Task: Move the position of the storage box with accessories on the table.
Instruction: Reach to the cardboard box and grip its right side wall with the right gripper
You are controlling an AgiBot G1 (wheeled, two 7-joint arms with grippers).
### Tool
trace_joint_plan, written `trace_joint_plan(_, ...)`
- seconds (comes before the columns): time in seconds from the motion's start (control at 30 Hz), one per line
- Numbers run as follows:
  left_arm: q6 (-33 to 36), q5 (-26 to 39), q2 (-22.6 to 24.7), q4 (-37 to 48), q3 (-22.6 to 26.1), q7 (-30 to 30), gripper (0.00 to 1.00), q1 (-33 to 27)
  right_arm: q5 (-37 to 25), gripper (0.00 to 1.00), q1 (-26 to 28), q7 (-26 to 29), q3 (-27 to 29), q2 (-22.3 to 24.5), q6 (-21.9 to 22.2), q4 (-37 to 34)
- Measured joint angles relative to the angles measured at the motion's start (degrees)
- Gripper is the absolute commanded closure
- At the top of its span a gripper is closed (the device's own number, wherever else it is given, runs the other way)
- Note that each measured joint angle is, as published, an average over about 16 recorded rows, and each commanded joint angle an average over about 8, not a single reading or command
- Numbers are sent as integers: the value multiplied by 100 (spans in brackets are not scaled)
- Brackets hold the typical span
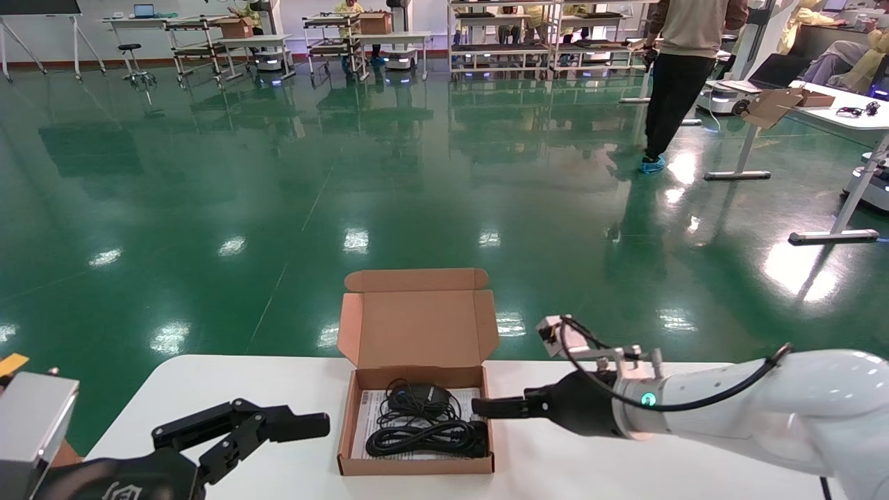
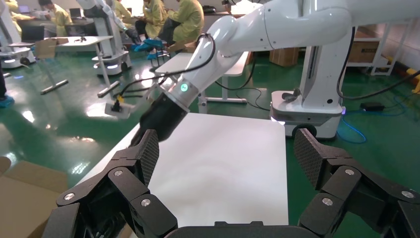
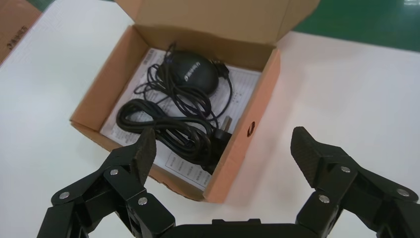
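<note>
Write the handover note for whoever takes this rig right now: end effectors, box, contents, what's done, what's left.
Right end effector: open, empty, at the right wall of the storage box, one finger over the interior, one outside per the right wrist view; contact cannot be told.
Left end effector: open, empty, high over the table left of the box, apart from it.
Box: lid flap up, near the table's far edge. Inside: mouse and coiled cable on the paper sheet.
Under way: right arm's approach.
Left: grip the wall, move the box, release.
</note>
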Motion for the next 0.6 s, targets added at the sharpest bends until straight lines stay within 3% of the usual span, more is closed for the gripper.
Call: trace_joint_plan(0.6, 0, 0, 0, 0, 0, 0, 0, 0, -367, 0, -532, 1108, -603, -130, 890, 908)
